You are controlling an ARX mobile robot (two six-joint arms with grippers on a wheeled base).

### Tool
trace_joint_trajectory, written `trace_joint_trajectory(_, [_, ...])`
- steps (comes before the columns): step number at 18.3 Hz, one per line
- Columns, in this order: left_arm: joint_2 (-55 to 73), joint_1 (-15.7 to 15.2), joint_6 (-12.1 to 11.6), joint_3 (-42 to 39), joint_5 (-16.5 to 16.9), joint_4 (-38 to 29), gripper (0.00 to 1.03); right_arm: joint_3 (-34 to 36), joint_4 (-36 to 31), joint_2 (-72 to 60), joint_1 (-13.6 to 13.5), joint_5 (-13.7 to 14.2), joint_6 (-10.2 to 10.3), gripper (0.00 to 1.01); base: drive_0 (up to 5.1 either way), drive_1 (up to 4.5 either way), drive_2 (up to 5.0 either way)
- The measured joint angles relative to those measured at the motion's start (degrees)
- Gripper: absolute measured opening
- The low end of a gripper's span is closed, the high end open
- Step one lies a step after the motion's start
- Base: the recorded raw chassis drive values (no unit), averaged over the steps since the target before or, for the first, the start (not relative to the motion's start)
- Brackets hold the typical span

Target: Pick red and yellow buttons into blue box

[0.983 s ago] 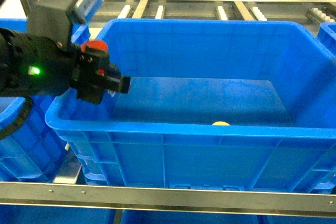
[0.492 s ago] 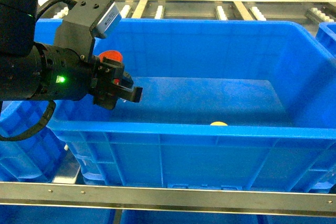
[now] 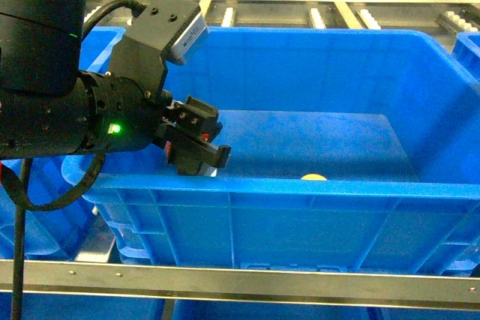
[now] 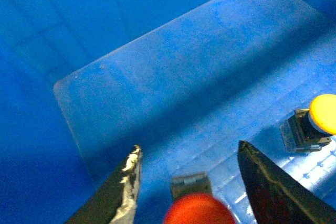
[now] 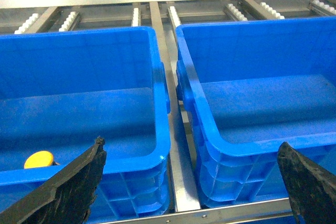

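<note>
My left gripper [image 3: 212, 158] hangs inside the blue box [image 3: 300, 185], over its near-left corner. In the left wrist view the gripper [image 4: 188, 146] is open. The red button [image 4: 198, 211] shows blurred between the fingers, with a gap on each side and neither finger touching it. The yellow button [image 4: 321, 115] lies on the box floor to the right, and its cap [image 3: 315, 177] peeks over the front rim in the head view. My right gripper [image 5: 191, 182] is open and holds nothing. It hovers in front of the box [image 5: 157, 77], where the yellow button [image 5: 39, 159] also shows.
A second blue crate [image 5: 252, 77] stands right of the box across a metal divider [image 5: 176, 145]. Another blue crate [image 3: 30, 185] sits at the left under my left arm. A steel rail [image 3: 225, 279] runs along the front, and roller tracks [image 3: 315, 14] lie behind.
My left arm has moved right and down into the box. The gripper that was shut on the red button has opened, and the button is now loose between the fingers.
</note>
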State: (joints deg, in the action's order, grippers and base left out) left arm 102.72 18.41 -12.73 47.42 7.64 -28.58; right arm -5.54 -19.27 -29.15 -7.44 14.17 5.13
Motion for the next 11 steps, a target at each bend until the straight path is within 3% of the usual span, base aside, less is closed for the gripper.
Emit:
trace_joint_trajectory(1, [0.1,-0.6,-0.2,0.0,-0.3,-0.3,0.67,0.0,0.0,0.0,0.0,0.0,0.0,0.98,0.0,0.00,0.0])
trace_joint_trajectory(5, [0.1,-1.2,0.0,0.5,-0.3,-0.7,0.89,0.0,0.0,0.0,0.0,0.0,0.0,0.98,0.0,0.00,0.0])
trace_joint_trajectory(8, [0.1,-1.4,0.4,0.5,-0.4,-1.8,1.00,0.0,0.0,0.0,0.0,0.0,0.0,0.98,0.0,0.00,0.0])
trace_joint_trajectory(11, [-0.4,-1.7,0.8,-0.1,-1.6,-4.2,0.98,0.0,0.0,0.0,0.0,0.0,0.0,0.98,0.0,0.00,0.0])
